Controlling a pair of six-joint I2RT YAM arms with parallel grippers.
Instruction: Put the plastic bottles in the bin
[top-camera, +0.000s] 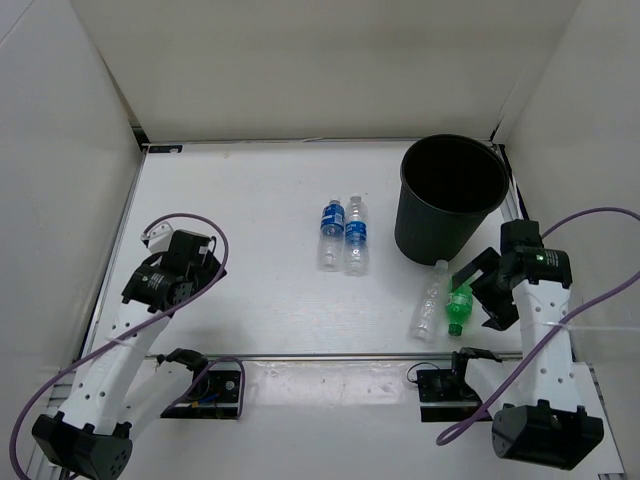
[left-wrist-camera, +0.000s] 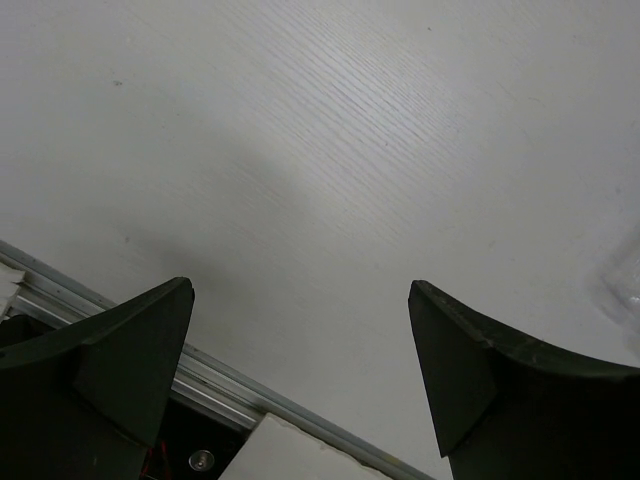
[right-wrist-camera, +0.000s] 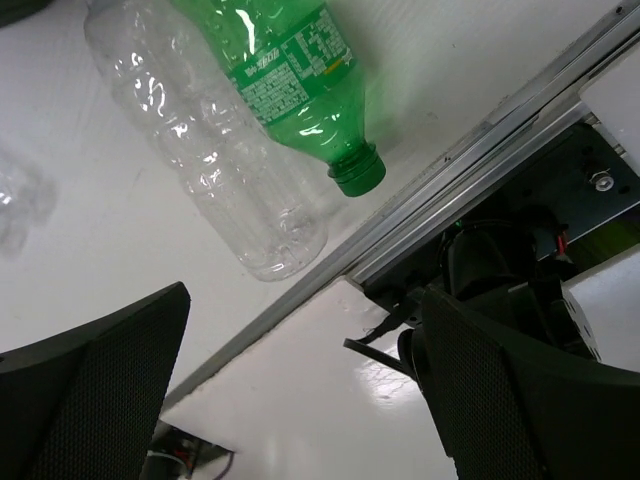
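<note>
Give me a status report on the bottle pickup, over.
Left gripper, right gripper open, empty. Green bottle, plain clear bottle, two blue-label bottles all on table, none in bin. Nothing seen blocking bin.

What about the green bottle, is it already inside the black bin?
No, the green bottle lies on the table beside the plain clear bottle, outside the black bin.
</note>
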